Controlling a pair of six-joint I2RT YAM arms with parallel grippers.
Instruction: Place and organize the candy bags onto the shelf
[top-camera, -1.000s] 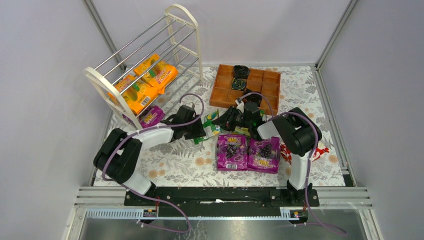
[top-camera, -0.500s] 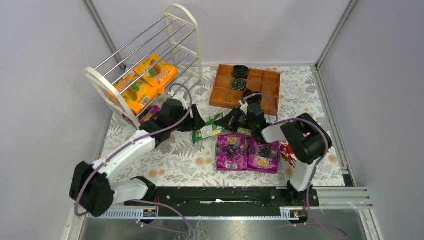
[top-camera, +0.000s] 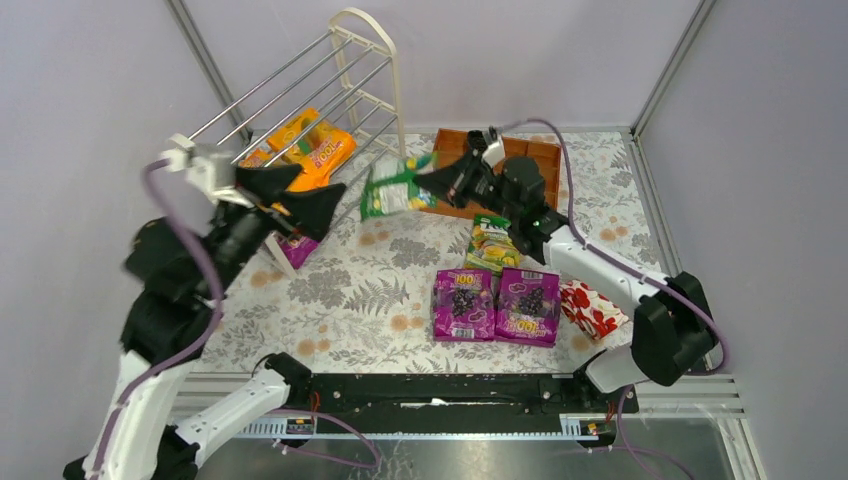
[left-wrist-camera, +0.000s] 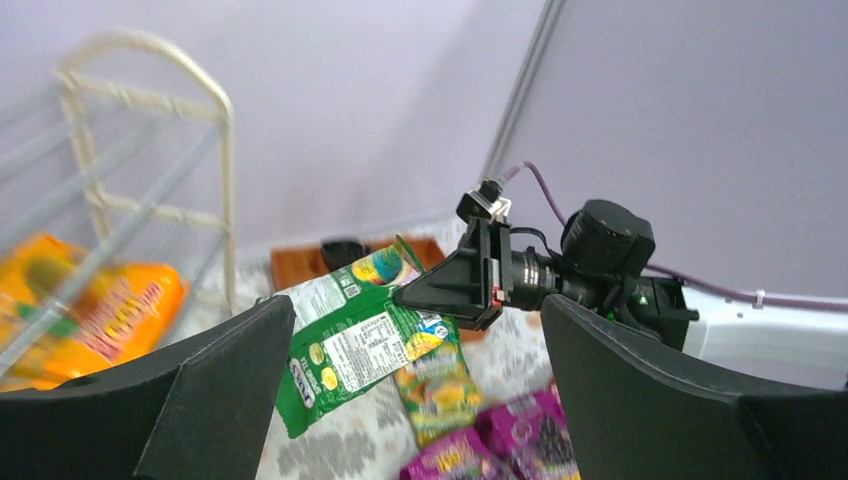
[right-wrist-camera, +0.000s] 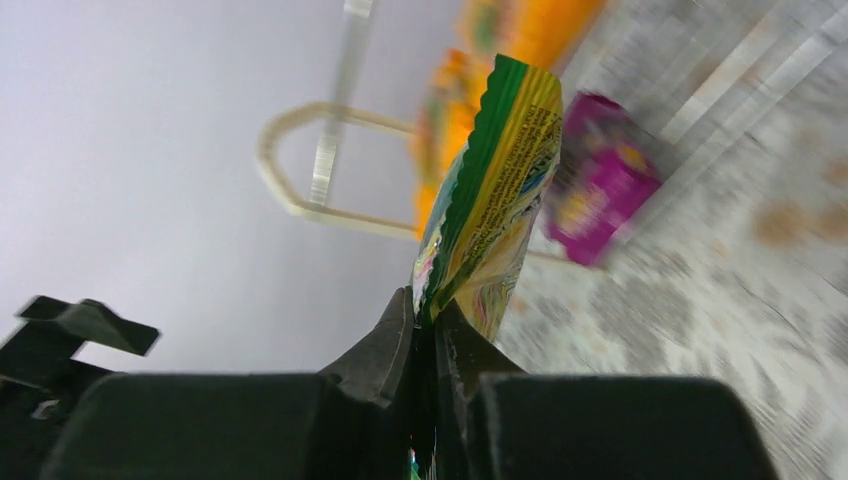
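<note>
My right gripper (top-camera: 425, 184) is shut on the edge of a green candy bag (top-camera: 391, 190) and holds it in the air beside the cream-white shelf (top-camera: 366, 32). The right wrist view shows its jaws pinching that bag (right-wrist-camera: 495, 190). My left gripper (top-camera: 315, 186) is wide open and empty, raised in front of the shelf and facing the held bag (left-wrist-camera: 345, 335). Orange bags (top-camera: 320, 146) lie on a shelf tier and a purple bag (top-camera: 299, 248) lies under it. A second green bag (top-camera: 490, 243) and two purple bags (top-camera: 463, 304) (top-camera: 527, 309) lie on the table.
An orange-brown wooden tray (top-camera: 545, 166) with black coils stands behind my right arm. A red-and-white floral package (top-camera: 590, 309) lies right of the purple bags. Grey walls close in the table on three sides.
My right gripper has lifted the green bag off the table, straight up. My left arm has risen high and pulled back left, its gripper open.
</note>
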